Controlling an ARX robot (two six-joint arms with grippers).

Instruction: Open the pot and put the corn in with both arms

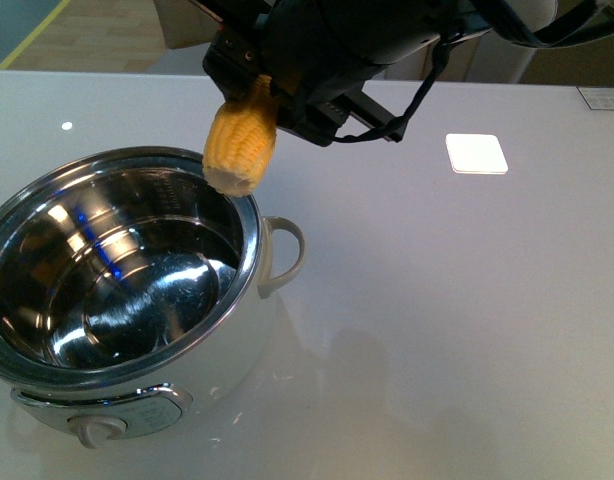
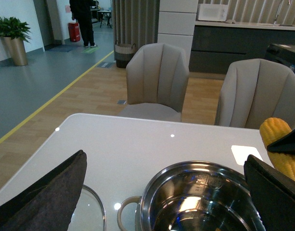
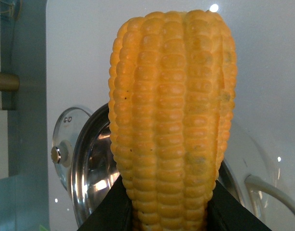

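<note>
The right claw (image 1: pixel 255 92) is clamped on the upper end of the corn (image 1: pixel 241 148). The cob hangs tilted, free end down, over the far rim of the pot (image 1: pixel 255 262); contact with the rim cannot be confirmed. The left claw (image 2: pixel 164 160) is spread apart and holds nothing.

The pot is open. Its steel interior is bare. The loop handle (image 1: pixel 288 250) faces the robot's right and the knob (image 1: pixel 97 430) faces the robot. A glass lid (image 2: pixel 91 211) lies flat on the table (image 1: pixel 457 320), just beside the pot.

The table is white and glossy, with a bright square patch (image 1: pixel 477 153) well apart from the pot. Two grey chairs (image 2: pixel 158 79) stand at the far edge. Beyond them: wood and grey floor, a yellow line (image 2: pixel 47 102), a potted plant (image 2: pixel 13 30) and a standing person (image 2: pixel 83 19). The right arm's black body blocks the top of the front view.
</note>
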